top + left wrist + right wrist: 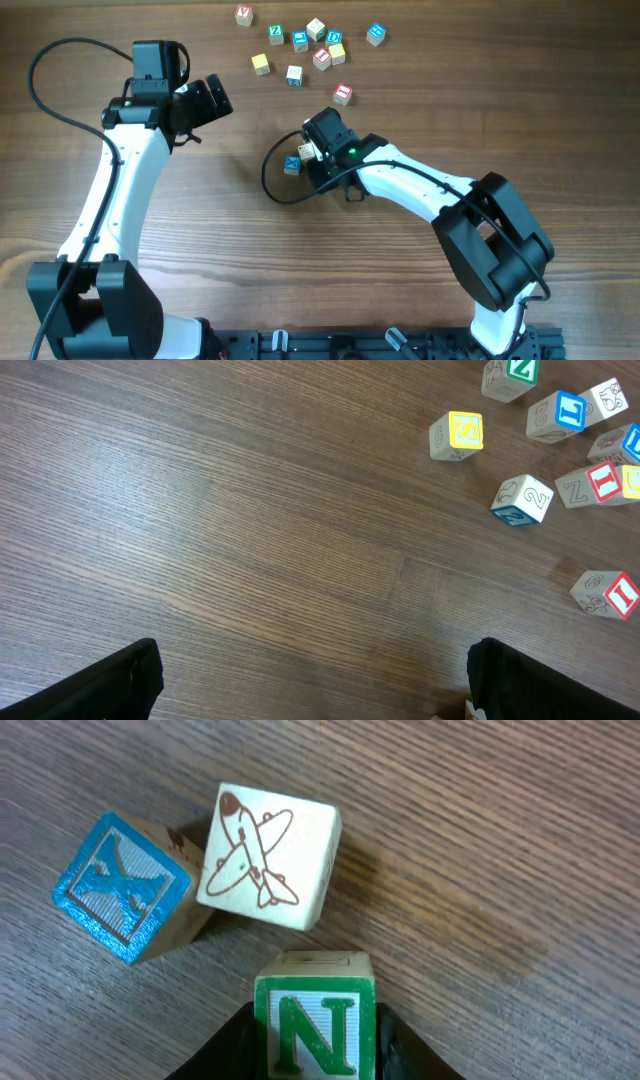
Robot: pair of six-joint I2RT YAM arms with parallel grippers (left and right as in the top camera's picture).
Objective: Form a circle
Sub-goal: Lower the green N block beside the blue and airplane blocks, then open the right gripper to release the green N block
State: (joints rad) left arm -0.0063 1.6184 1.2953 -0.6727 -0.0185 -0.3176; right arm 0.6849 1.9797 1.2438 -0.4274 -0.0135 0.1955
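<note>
Wooden tabletop point(200, 210); right end effector point(315, 1055) pinching green N cube point(316, 1015), left end effector point(318, 685) spread wide

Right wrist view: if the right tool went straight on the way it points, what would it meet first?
Probably the cream airplane cube, lying just ahead of the green N cube held in the right tool; depth is unclear.

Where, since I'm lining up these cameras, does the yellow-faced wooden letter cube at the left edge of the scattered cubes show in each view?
Overhead: the yellow-faced wooden cube sits top centre, at the scatter's left edge.
Left wrist: upper right, the leftmost cube in view.
Right wrist: not in it.
Shared landmark: the lone red-faced wooden cube, set apart below the scatter in the overhead and left wrist views.
</note>
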